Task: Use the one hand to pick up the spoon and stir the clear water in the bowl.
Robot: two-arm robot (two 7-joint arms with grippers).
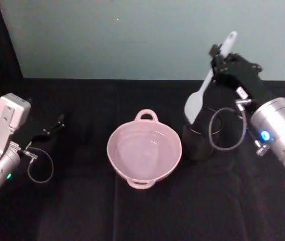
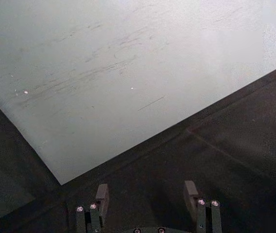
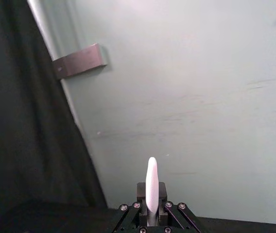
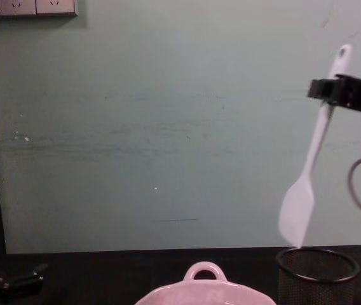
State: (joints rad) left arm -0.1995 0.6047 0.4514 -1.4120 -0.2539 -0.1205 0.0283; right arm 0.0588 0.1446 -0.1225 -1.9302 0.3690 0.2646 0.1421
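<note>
**One spoon held up over the mesh cup, bowl waiting beside it**

One gripper is doing the work. The right gripper (image 1: 222,59) hangs high on the right side, toward the far wall, clamped on the thin handle of the white spoon (image 1: 198,98) near its top end. From the chest view the spoon (image 4: 307,171) is in the air, tilted, blade down and handle end with its hole sticking up above the black jaws. The blade tip sits just above the rim of the black wire-mesh cup (image 4: 317,274), and I cannot tell whether it touches. In the right wrist view the handle (image 3: 151,187) shows edge-on, pinched between the jaws.

A small white label sits on the right gripper's black body, but its writing is too small to read. Below it the silver wrist carries a blue light, and a thin cable loop hangs in front of the mesh cup (image 1: 198,140).

The pale pink bowl (image 1: 170,163) rests on the black table (image 1: 82,211) near the middle, just left of the mesh cup, one loop handle toward the far wall and another toward the near edge. Clear water lies in it.

The left gripper (image 1: 54,125) sits well off to the left, low over the table, its fingers (image 2: 101,196) spread apart and holding nothing.

Behind everything is a pale green wall (image 4: 136,127), with white wall sockets (image 4: 28,6) at its upper left.
</note>
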